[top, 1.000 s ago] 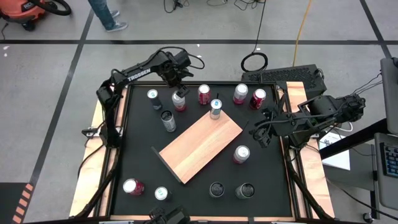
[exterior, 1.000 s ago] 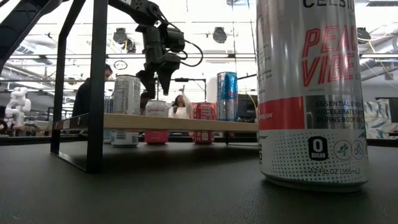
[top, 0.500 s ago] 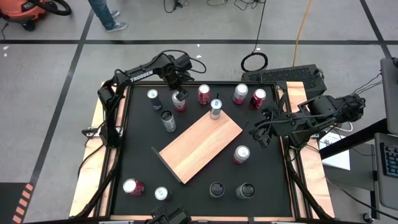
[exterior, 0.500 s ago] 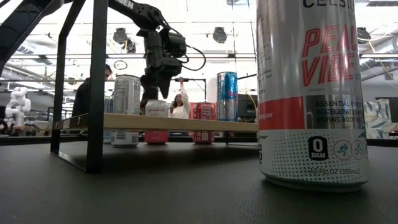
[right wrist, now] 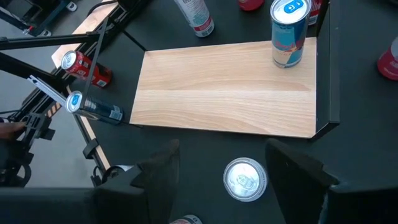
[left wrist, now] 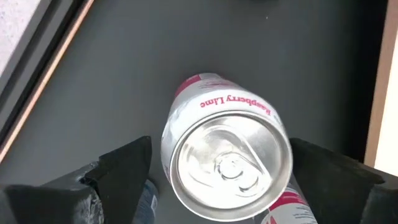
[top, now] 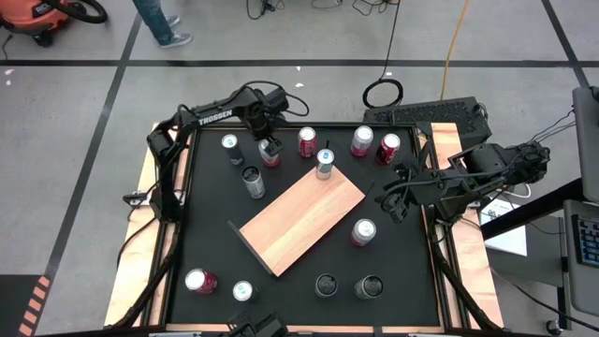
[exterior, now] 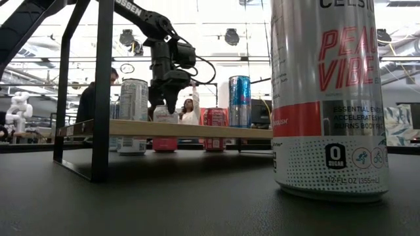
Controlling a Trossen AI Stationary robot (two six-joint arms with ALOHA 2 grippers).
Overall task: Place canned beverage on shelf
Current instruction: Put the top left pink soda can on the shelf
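Observation:
A white and pink canned beverage point(left wrist: 229, 165) stands upright on the black tabletop near the far edge, left of the middle. My left gripper point(top: 270, 145) points down over it, open, with one finger on each side of the can's top point(exterior: 165, 115); I see no touch. The shelf point(top: 301, 217), a light wooden board on a black frame, lies slantwise mid-table, and a blue can point(top: 325, 164) stands on its far corner. My right gripper point(top: 391, 201) hovers open over the table's right side, above a silver can point(right wrist: 244, 179).
Several more cans stand around the shelf: at the far edge point(top: 307, 141) point(top: 362, 140) point(top: 388, 147), left of the target point(top: 231, 148) point(top: 253, 181), and at the near edge point(top: 199, 281) point(top: 326, 285). A tall can point(exterior: 328, 98) stands close to the low camera. A person point(exterior: 191, 108) shows in the room behind.
My left gripper has come straight down toward the white and pink can, staying open; its fingers, which were above the can, now reach down beside the can's top. The can has not moved.

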